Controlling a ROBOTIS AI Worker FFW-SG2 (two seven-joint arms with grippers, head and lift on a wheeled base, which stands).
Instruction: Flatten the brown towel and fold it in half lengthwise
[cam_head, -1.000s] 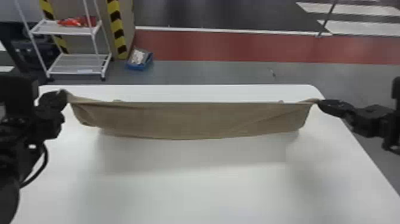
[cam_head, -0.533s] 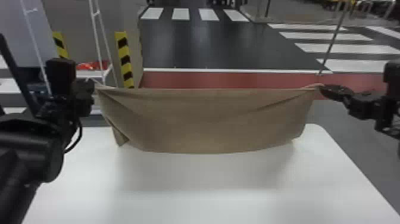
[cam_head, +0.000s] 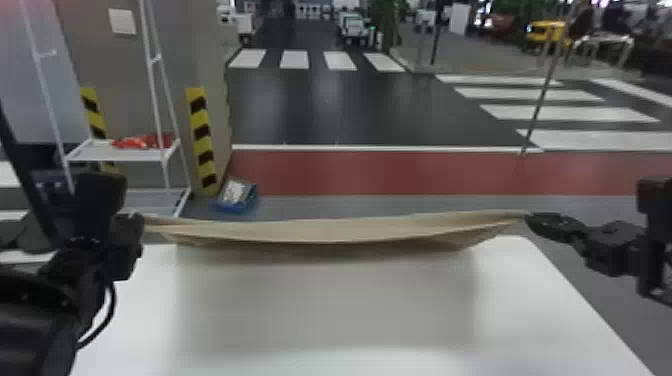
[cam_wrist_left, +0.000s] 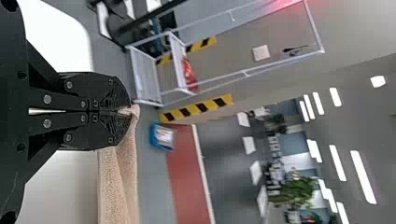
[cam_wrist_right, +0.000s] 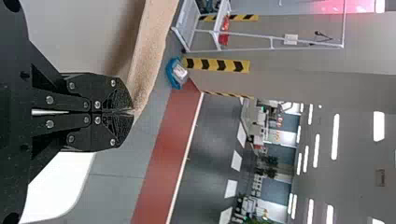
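Twice clamped on brown towel (cam_head: 325, 232), by left gripper (cam_wrist_left: 127, 112) at nine o'clock, right gripper (cam_wrist_right: 130, 112) at three. Just swung from broad to shallow, likely flattening

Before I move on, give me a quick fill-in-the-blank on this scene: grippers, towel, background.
The left gripper and the right gripper are not open but ____ on the brown towel.
The towel's sagging middle is raised ____ the white table.
The small bin on the floor beyond the table is ____ in colour.
The broad floor band running across behind it is ____ in colour.
Missing words: shut; above; blue; red
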